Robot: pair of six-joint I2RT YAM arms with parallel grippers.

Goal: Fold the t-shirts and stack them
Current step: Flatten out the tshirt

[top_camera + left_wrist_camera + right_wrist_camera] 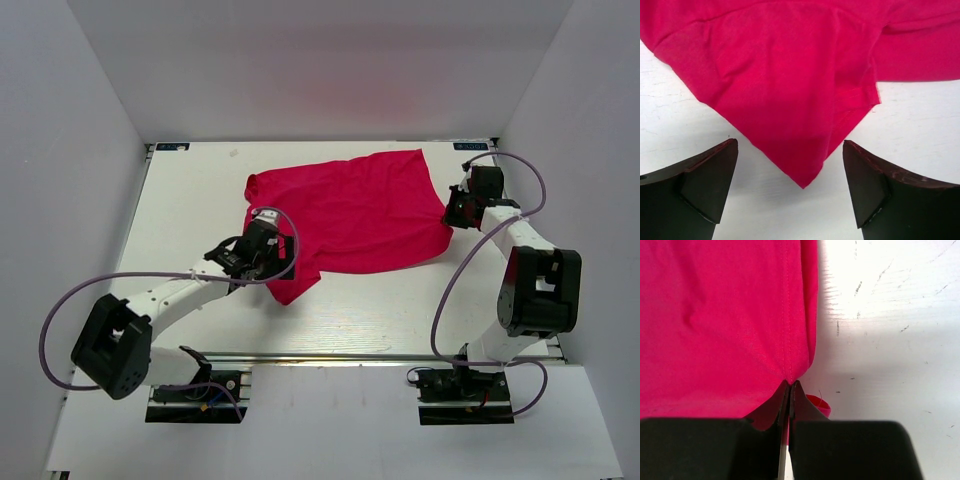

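Observation:
The crimson-pink t-shirt (350,215) lies spread and partly folded on the white table (190,200). My left gripper (268,262) is open at its near left corner; in the left wrist view that pointed corner (805,177) lies on the table between my open fingers, untouched. My right gripper (447,213) is at the shirt's right edge. In the right wrist view it (790,385) is shut on the hemmed edge of the t-shirt (730,325), with a small fold of cloth sticking out beside the fingers. The neck tag is hidden.
White walls enclose the table on the left, back and right. Bare table (330,320) lies between the shirt and the near edge. Purple cables (60,320) loop beside both arms.

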